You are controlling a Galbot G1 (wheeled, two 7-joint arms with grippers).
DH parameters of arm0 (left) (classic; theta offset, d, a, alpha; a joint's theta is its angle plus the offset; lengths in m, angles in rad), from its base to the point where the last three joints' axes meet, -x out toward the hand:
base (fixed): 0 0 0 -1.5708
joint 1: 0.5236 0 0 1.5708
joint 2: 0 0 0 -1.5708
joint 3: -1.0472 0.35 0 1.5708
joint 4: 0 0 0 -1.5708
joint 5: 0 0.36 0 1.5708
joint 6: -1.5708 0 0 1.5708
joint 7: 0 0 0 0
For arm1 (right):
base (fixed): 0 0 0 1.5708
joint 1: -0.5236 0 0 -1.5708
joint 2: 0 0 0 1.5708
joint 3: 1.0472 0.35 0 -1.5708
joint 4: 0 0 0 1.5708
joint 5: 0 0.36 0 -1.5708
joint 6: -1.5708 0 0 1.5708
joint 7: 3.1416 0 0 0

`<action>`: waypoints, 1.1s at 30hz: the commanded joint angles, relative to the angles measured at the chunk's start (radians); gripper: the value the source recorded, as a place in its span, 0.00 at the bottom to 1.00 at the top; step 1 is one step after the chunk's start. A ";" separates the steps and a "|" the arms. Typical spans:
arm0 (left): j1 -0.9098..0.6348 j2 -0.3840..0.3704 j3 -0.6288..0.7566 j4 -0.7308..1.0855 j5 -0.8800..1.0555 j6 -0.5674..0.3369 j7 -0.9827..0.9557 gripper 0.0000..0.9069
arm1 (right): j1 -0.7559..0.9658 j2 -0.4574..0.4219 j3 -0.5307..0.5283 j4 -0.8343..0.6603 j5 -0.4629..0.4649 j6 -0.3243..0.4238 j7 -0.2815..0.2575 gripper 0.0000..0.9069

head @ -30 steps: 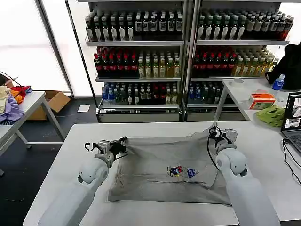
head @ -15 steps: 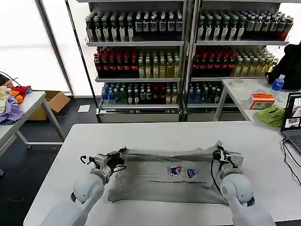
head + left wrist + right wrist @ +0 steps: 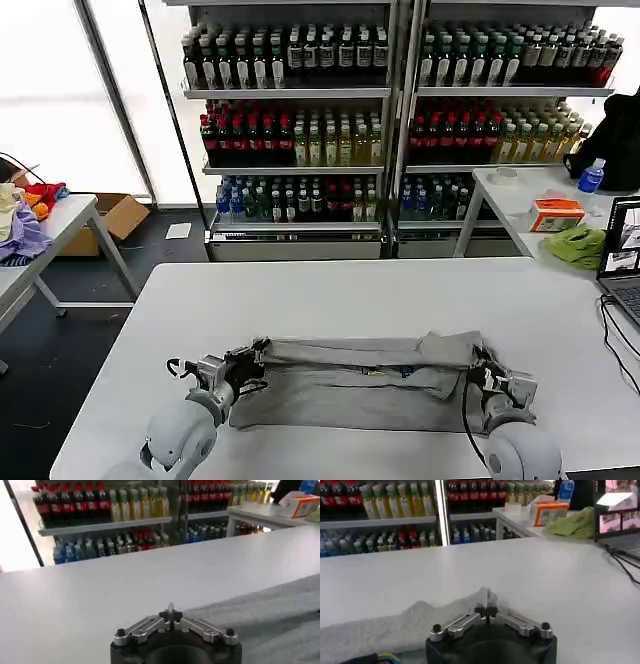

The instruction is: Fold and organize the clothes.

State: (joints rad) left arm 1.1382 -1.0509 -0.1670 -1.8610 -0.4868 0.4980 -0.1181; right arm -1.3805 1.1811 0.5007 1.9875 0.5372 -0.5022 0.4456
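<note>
A grey T-shirt (image 3: pixel 350 395) lies on the white table (image 3: pixel 330 295), its far edge drawn back over the body so the chest print is mostly covered. My left gripper (image 3: pixel 258 352) is shut on the left corner of that folded-over edge. In the left wrist view the left gripper (image 3: pixel 171 613) pinches a thin sliver of grey cloth, with the T-shirt (image 3: pixel 270 615) spreading off to one side. My right gripper (image 3: pixel 482 362) is shut on the right corner. In the right wrist view the right gripper (image 3: pixel 488 605) clamps a bunched ridge of the T-shirt (image 3: pixel 395 627).
A side table (image 3: pixel 520 200) at the right holds a lime-green cloth (image 3: pixel 578 245), an orange box (image 3: pixel 556 213), a bottle (image 3: pixel 592 175) and a laptop (image 3: pixel 622 262). Coloured garments (image 3: pixel 25 215) lie on a left table. Drink shelves (image 3: pixel 390 110) stand behind.
Both grippers have pulled the shirt's far edge toward me, folding it over the body. The chest print, fully visible before, is now almost covered.
</note>
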 commanded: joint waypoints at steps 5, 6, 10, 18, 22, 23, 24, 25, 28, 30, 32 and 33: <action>0.057 -0.013 -0.009 -0.030 0.035 0.005 0.007 0.00 | -0.076 0.011 -0.012 -0.014 -0.093 0.032 -0.012 0.00; 0.060 -0.013 -0.010 -0.031 0.035 0.008 0.006 0.07 | -0.073 0.010 -0.012 -0.023 -0.098 0.034 -0.017 0.00; 0.069 -0.014 -0.023 -0.051 0.037 0.019 -0.002 1.00 | -0.068 0.012 -0.011 -0.047 -0.108 0.037 -0.017 0.08; 0.080 -0.007 -0.055 -0.095 0.036 0.047 -0.007 1.00 | -0.088 0.009 0.000 -0.014 -0.106 0.032 0.007 0.04; 0.081 -0.011 -0.069 -0.081 0.037 0.050 -0.014 1.00 | -0.105 0.004 -0.001 0.017 -0.109 0.019 -0.015 0.24; 0.085 -0.013 -0.070 -0.084 0.039 0.050 -0.015 1.00 | -0.107 0.005 -0.001 0.022 -0.109 0.015 -0.015 0.42; 0.092 -0.015 -0.071 -0.093 0.039 0.050 -0.016 1.00 | -0.114 0.009 0.001 0.040 -0.116 0.018 -0.011 0.87; 0.095 -0.017 -0.072 -0.097 0.039 0.050 -0.016 1.00 | -0.120 0.012 0.008 0.064 -0.126 0.020 -0.008 1.00; 0.129 -0.028 -0.085 -0.140 0.039 0.051 -0.025 1.00 | -0.156 0.017 0.056 0.156 -0.131 0.023 -0.004 1.00; 0.153 -0.036 -0.095 -0.163 0.043 0.050 -0.032 1.00 | -0.179 0.014 0.094 0.209 -0.122 0.020 0.000 1.00; 0.167 -0.042 -0.107 -0.178 0.055 0.051 -0.040 1.00 | -0.190 0.006 0.135 0.251 -0.112 0.022 0.005 1.00; 0.171 -0.046 -0.115 -0.181 0.057 0.053 -0.046 1.00 | -0.191 0.003 0.152 0.270 -0.100 0.024 0.008 1.00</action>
State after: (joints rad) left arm 1.2617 -1.0885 -0.2575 -1.9866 -0.4407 0.5478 -0.1527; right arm -1.5167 1.1912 0.5448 2.0813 0.4275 -0.4806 0.4470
